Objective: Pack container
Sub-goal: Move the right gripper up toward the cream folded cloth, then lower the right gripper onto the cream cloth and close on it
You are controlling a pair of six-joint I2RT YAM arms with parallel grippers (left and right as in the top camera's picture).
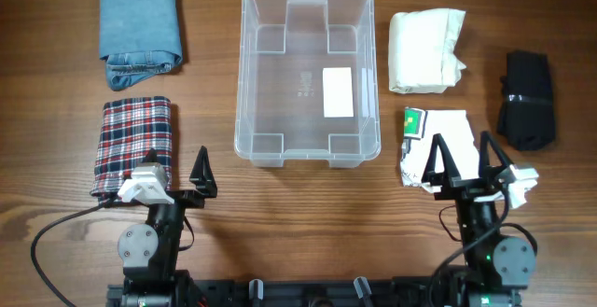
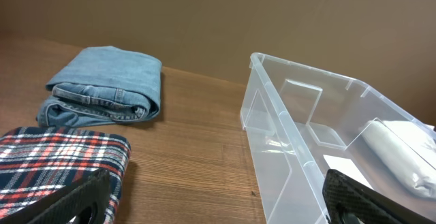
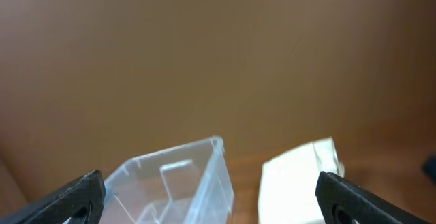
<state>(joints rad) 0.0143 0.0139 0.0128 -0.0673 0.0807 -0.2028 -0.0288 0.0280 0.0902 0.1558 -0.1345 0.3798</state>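
surface: wooden table (image 1: 308,204); backdrop: plain brown wall (image 2: 204,20); light: even

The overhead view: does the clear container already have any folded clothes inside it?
No, in the container only its white label shows, and the rest of its floor is bare.

- Your left gripper (image 1: 175,171) has black, pointed fingers (image 1: 201,165) shaped like triangles, with a white plastic piece (image 1: 143,184) at its side.
- Your right gripper (image 1: 462,163) has the same black fingers and its own white piece on the outer side.
- Each arm is black, with a round grey joint cap (image 1: 138,244).
- A thin black cable (image 1: 45,237) makes a loop beside the left arm.
- A small green light (image 1: 485,254) shows on the right arm.
- In the wrist views the finger surfaces look matt black.
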